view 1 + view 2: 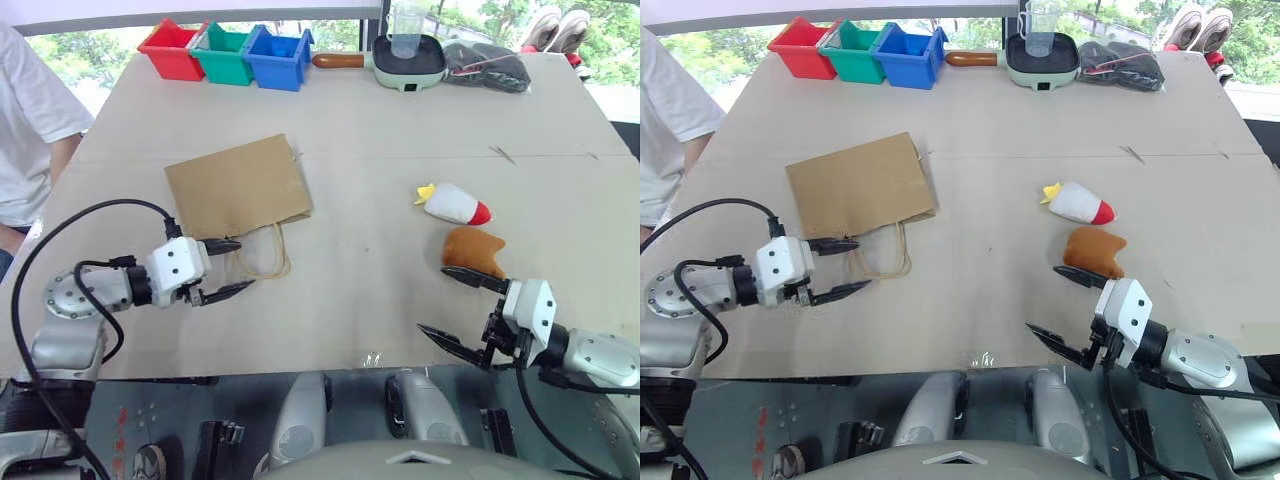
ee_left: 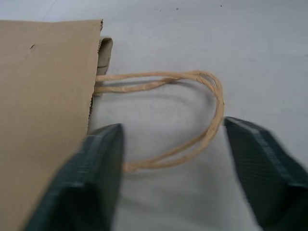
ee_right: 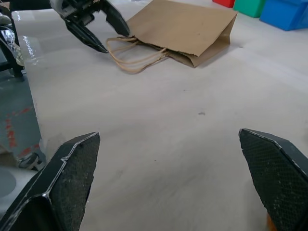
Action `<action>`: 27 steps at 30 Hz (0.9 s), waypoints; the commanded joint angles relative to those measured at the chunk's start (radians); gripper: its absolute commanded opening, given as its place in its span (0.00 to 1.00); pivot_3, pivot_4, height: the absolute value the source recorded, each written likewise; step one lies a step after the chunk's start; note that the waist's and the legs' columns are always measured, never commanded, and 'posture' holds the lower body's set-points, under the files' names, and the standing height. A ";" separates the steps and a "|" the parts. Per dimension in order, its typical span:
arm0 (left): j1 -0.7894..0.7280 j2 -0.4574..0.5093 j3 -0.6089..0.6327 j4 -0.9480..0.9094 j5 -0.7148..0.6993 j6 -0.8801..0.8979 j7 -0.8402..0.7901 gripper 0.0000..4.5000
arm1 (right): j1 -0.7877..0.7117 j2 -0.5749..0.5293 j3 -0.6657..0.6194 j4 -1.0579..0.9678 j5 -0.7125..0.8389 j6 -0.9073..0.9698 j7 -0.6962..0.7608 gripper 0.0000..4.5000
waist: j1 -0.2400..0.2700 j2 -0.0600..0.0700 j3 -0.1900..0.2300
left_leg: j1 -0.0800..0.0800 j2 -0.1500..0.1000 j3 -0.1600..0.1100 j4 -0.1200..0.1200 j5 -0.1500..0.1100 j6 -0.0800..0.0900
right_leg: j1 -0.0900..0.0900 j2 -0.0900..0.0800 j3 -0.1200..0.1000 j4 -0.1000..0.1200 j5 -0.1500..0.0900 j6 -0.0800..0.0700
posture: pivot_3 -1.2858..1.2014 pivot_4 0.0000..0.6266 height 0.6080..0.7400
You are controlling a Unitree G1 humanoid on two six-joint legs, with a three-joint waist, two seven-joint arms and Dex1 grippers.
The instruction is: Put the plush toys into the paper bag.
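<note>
Tabletop (image 1: 360, 170) — pale, broad, windows with greenery beyond its far edge. Paper bag (image 1: 238, 185) lies flat at left, handles (image 1: 265, 250) toward the near edge. Left gripper (image 1: 226, 268) straddles those handles, fingers parted, gripping nothing. Rocket toy (image 1: 455, 204) and orange-brown toy (image 1: 473, 250) lie at right, close together. Right gripper (image 1: 462, 310) spread wide, empty, just beside the orange-brown toy. Far edge — red, green and blue bins (image 1: 228, 52).

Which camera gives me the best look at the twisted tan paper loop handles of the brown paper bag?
The left wrist view: the twisted tan paper loop handles lie close up between the left gripper fingers. Both eye views show them small, beside the gripper; the right wrist view shows them far off at the bag's mouth.
</note>
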 commanded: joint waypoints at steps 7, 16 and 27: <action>-0.035 -0.010 0.018 -0.058 -0.227 0.286 -0.059 0.00 | -0.011 0.018 0.025 -0.016 -0.019 -0.031 -0.024 1.00 | 0.002 0.000 0.000 | 0.000 0.000 0.000 0.001 0.000 0.000 | 0.000 0.000 0.000 0.000 0.000 0.000 | 0.52 0.24 1.00; -0.190 -0.107 0.088 -0.304 -0.764 0.955 0.167 0.00 | -0.335 0.191 0.283 0.069 -0.104 0.297 -0.238 1.00 | -0.004 -0.001 0.001 | 0.000 0.000 -0.002 0.005 0.000 0.000 | -0.001 0.000 0.000 0.008 0.000 0.000 | 0.52 0.24 1.00; -0.254 -0.150 0.081 -0.405 -0.852 1.047 0.245 0.00 | -0.825 0.499 0.434 0.765 -0.214 0.159 -0.177 0.02 | -0.001 -0.002 0.001 | 0.000 -0.001 -0.002 0.004 0.000 0.000 | -0.004 0.000 0.000 0.012 0.000 -0.001 | 0.52 0.24 1.00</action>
